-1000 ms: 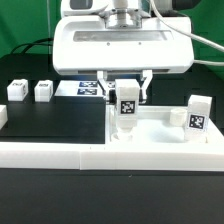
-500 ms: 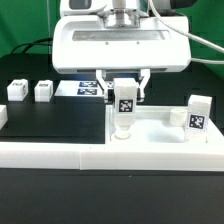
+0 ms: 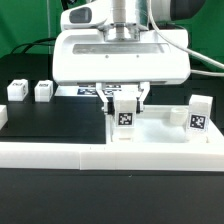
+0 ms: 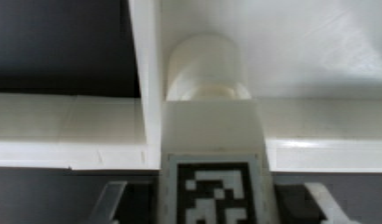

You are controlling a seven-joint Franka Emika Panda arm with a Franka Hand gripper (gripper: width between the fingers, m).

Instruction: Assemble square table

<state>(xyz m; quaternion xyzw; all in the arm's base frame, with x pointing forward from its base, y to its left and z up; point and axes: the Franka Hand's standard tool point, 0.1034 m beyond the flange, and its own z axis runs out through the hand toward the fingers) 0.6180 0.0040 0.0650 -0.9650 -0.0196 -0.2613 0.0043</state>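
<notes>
**Seating a leg: where it could go wrong**

Clamped between both fingers of the two-finger gripper (image 3: 124, 104), the small white tagged leg block (image 3: 124, 117) stands upright on the corner of the large white plastic square slab (image 3: 165, 130) toward the exterior view's left. A second white tagged leg (image 3: 197, 113) stands at the slab's other side. Two loose white leg blocks (image 3: 15, 90) (image 3: 43, 91) lie well apart from the slab.

Neither view shows whether the held leg's foot sits in the slab's round corner hole. If it is off-centre or tilted, pressing or turning could jam it, or shove the slab against the long low white rail fence (image 3: 50, 153) just beside it. Letting go before it is seated would probably tip the leg over.
</notes>
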